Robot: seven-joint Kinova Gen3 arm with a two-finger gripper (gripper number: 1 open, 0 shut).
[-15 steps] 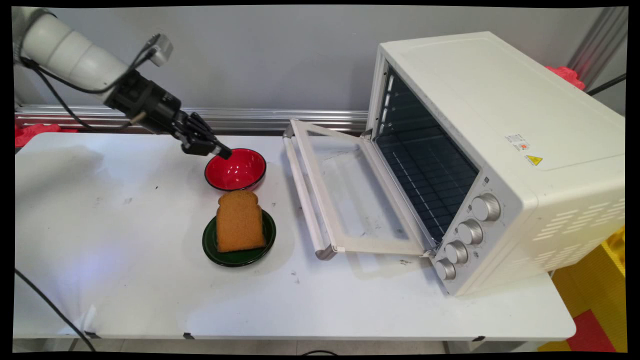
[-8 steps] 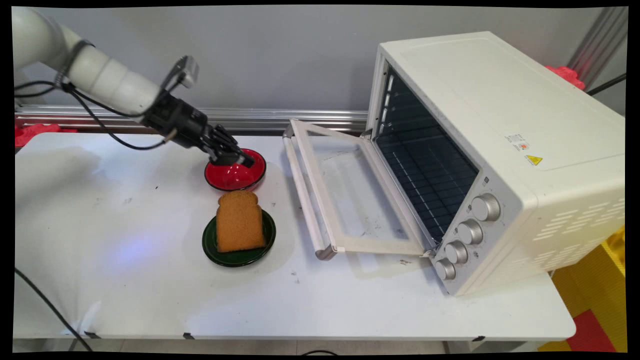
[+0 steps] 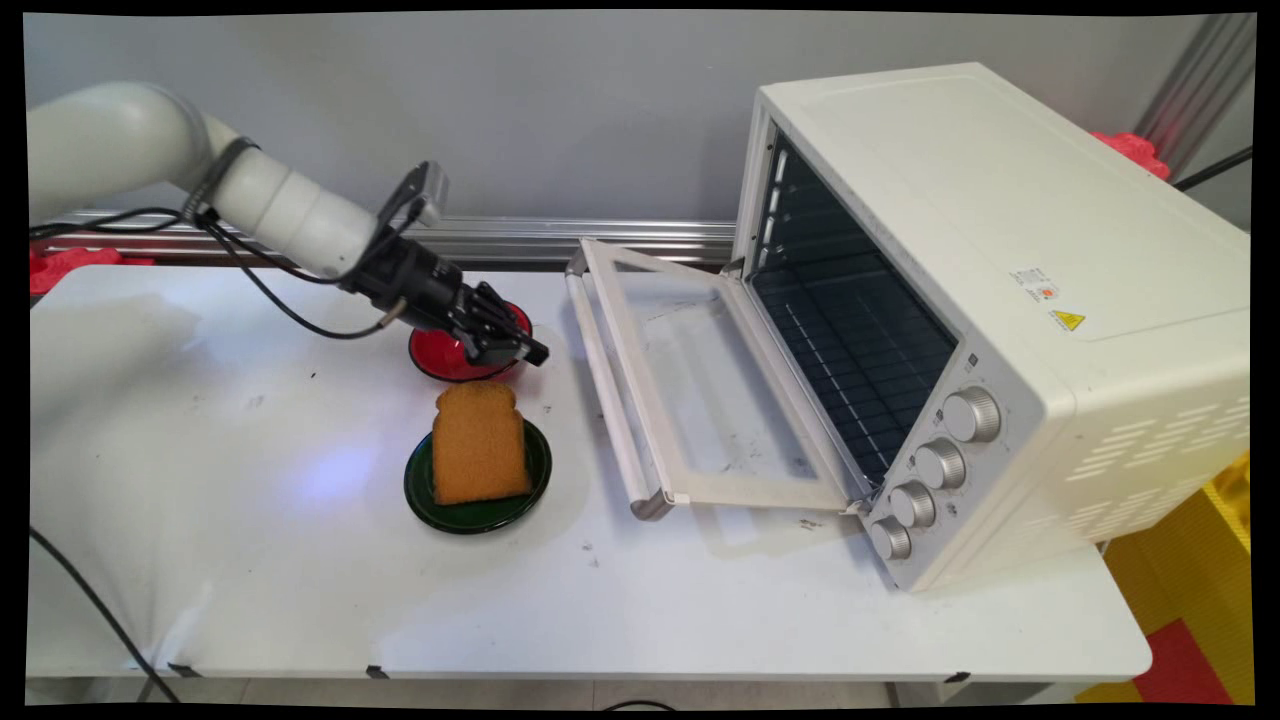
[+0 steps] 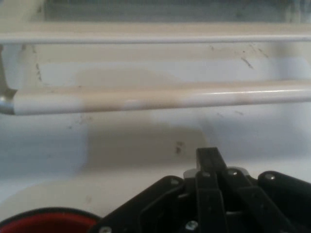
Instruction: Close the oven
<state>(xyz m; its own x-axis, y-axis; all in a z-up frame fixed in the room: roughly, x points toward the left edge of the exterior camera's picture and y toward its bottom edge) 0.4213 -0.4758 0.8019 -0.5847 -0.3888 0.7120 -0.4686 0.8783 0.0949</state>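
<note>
My black gripper (image 3: 535, 353) hangs low over the right side of a red bowl (image 3: 440, 355), fingers pressed together and pointing toward the oven door. In the hand view the shut gripper (image 4: 209, 156) rises from the bottom, with the red bowl's rim (image 4: 43, 221) at the lower left and the door handle (image 4: 155, 97) stretching across ahead. A slice of brown toast (image 3: 479, 443) lies on a dark green plate (image 3: 470, 512) just in front of the bowl. Nothing is held.
A white toaster oven (image 3: 990, 300) stands at the right with its glass door (image 3: 700, 390) folded down onto the table (image 3: 250, 560) and its dark inside rack showing. Black cables hang from the arm at the left.
The arm has swung right and down: the gripper went from the bowl's left rim across to its right side, nearer the oven door. Bowl, toast and plate stayed put.
</note>
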